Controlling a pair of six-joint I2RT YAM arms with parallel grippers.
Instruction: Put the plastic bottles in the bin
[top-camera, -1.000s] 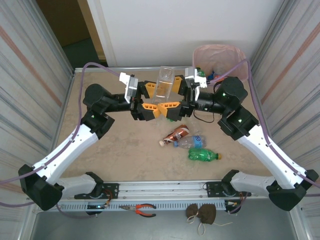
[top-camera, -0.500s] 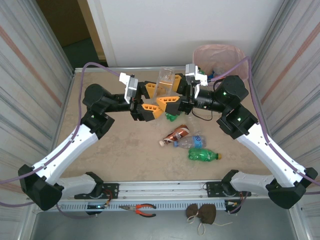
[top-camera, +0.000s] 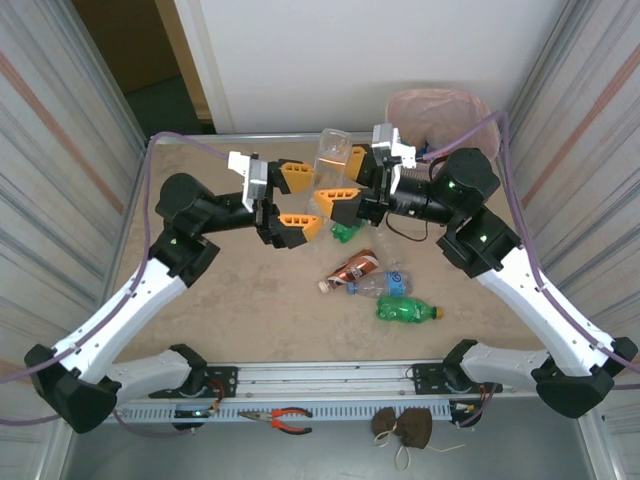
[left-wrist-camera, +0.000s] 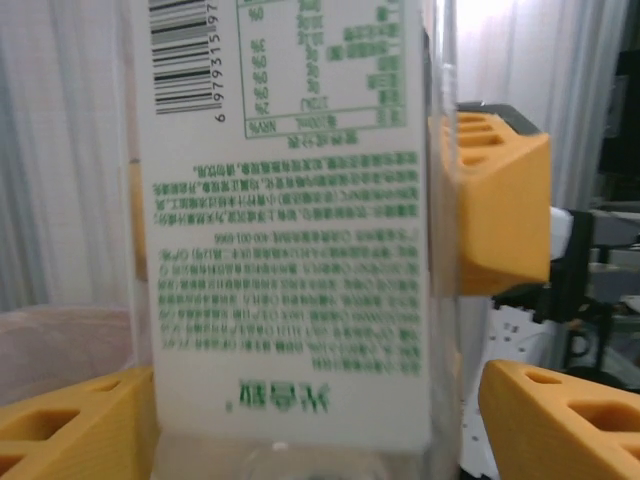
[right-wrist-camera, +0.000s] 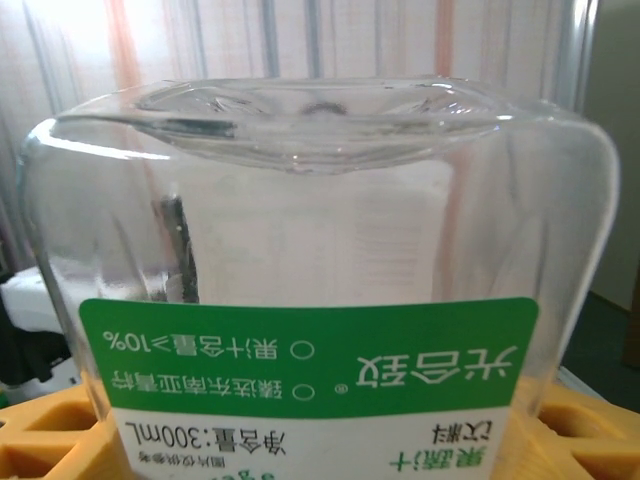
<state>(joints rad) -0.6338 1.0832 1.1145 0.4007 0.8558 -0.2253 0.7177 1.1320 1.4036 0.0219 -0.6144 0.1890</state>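
1. R gripper (top-camera: 340, 183): jaws were closed across the clear bottle (top-camera: 331, 160), carrying it base-up above the table (top-camera: 220, 290), mid-way along the far side.
2. L gripper (top-camera: 305, 200): jaws stood wide, fingers either side of the same bottle. We could not tell if they touched it.
3. Handling (est.): the bottle looked empty, so light. Thin walls would likely dent under a hard squeeze, and the smooth plastic could slip. We judged the best hold to be mid-body, across the flat labelled faces.
4. Count: 1 bottle held. 3 lay close together on the table: brown-label bottle (top-camera: 352, 270), blue-label bottle (top-camera: 381, 285), green bottle (top-camera: 405, 311). A green item (top-camera: 345, 233) below the grippers was prob. a 4th.
5. Bin (top-camera: 440, 97): 1, pink-lined, at the far-right corner, near the R gripper. Contents could not be counted.
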